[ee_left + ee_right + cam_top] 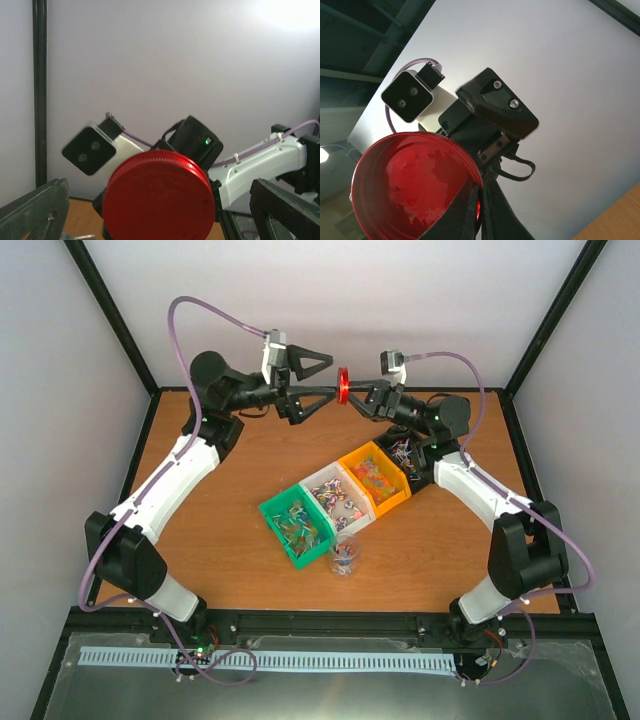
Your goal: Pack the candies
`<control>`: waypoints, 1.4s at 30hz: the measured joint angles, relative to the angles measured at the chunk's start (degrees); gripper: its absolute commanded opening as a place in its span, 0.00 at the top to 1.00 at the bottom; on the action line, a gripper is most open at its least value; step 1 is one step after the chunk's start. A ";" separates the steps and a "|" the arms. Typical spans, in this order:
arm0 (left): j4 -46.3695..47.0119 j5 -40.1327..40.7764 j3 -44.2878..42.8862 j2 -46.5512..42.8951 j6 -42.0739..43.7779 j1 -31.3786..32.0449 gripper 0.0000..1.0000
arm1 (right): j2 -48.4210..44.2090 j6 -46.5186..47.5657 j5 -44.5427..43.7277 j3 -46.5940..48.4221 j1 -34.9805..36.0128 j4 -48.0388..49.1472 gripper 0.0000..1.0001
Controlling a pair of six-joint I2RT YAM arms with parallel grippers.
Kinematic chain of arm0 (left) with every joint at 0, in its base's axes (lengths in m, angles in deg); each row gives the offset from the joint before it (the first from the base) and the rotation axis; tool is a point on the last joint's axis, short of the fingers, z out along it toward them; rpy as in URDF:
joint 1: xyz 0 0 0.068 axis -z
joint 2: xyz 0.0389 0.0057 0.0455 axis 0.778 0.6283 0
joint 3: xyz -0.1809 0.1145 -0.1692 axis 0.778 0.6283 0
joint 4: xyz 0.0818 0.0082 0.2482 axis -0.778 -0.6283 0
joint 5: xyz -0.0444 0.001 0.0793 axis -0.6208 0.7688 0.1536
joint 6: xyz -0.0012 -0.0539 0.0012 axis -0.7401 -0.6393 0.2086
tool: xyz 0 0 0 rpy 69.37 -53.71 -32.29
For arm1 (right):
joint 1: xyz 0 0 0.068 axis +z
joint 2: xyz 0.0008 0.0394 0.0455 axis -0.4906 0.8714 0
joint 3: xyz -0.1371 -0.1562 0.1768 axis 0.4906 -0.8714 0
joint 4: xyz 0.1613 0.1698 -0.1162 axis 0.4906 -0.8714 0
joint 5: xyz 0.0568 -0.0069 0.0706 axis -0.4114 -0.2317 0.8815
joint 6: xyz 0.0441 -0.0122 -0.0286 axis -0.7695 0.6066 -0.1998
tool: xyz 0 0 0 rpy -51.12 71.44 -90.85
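Note:
The candies lie in a diagonal row of small bins mid-table, and a few more fill a clear jar in front of them. High above the back of the table my right gripper is shut on the rim of a red round lid. In the right wrist view the lid shows its hollow side, its rim pinched between the fingers. My left gripper faces the lid from the left, open. In the left wrist view the lid sits between its spread fingers, not touching them.
The green bin, white bin and orange bin stand side by side, with a dark bin by the right arm. The jar stands without a lid near the green bin. Black frame posts and white walls enclose the table.

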 measured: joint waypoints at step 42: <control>-6.99 0.63 0.37 0.70 5.20 3.10 0.28 | 1.36 -2.32 -0.26 -0.02 1.62 3.17 0.97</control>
